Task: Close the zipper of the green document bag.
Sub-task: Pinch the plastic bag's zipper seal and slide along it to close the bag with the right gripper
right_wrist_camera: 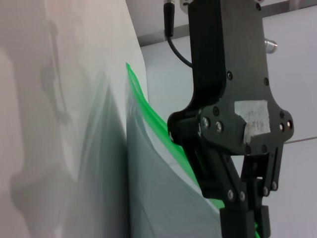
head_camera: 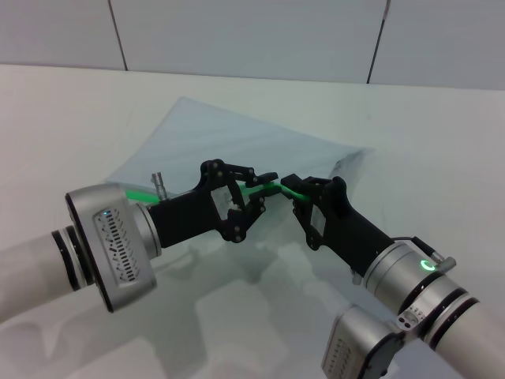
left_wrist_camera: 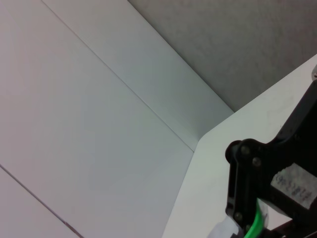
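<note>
The green document bag (head_camera: 229, 142) lies flat on the white table, a translucent pale blue-grey pouch with its near edge lifted. Along that edge runs the bright green zipper (head_camera: 273, 189), raised off the table between my two grippers. My left gripper (head_camera: 265, 189) is shut on the strip from the left. My right gripper (head_camera: 289, 184) is shut on it from the right, almost touching the left one. The slider tab is hidden by the fingers. The right wrist view shows the zipper (right_wrist_camera: 148, 111), the bag (right_wrist_camera: 158, 188) and the right gripper's black fingers (right_wrist_camera: 247, 198).
The white table (head_camera: 63, 118) stretches around the bag, with a pale panelled wall (head_camera: 252, 31) behind it. In the left wrist view the table's far corner (left_wrist_camera: 213, 139) meets the wall, and a short piece of the zipper (left_wrist_camera: 255, 224) shows.
</note>
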### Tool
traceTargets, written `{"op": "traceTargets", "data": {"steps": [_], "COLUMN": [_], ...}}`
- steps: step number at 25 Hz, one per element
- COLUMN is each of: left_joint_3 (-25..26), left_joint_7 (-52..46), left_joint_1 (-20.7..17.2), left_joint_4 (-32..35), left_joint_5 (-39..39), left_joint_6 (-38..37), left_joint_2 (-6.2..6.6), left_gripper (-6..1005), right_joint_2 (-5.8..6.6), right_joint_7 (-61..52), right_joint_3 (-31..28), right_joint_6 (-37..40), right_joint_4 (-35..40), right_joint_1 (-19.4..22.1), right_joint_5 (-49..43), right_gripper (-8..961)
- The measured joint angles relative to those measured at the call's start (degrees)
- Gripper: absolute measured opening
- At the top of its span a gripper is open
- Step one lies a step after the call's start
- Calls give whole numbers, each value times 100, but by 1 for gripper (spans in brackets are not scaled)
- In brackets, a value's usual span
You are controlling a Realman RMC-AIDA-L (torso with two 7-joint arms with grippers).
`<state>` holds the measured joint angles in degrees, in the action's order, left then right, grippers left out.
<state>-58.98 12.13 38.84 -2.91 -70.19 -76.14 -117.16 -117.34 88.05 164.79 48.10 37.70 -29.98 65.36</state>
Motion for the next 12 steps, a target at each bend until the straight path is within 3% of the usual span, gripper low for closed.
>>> {"op": "traceTargets", "data": {"steps": [5, 12], "left_joint_3": [1, 1], "left_joint_7": [0, -21], "left_joint_1": [0, 0], "left_joint_4": [1, 1], "left_joint_5": [0, 2], "left_joint_6": [26, 39], "left_joint_2": [0, 0], "left_gripper": [106, 95], "right_joint_2": [0, 2], "right_joint_7": [2, 2], "right_joint_3": [0, -1], "right_joint_6": [0, 8], "right_joint_4": [-7, -19], "right_joint_1": [0, 5], "right_joint_5": [-6, -99], "right_gripper": [182, 187]}}
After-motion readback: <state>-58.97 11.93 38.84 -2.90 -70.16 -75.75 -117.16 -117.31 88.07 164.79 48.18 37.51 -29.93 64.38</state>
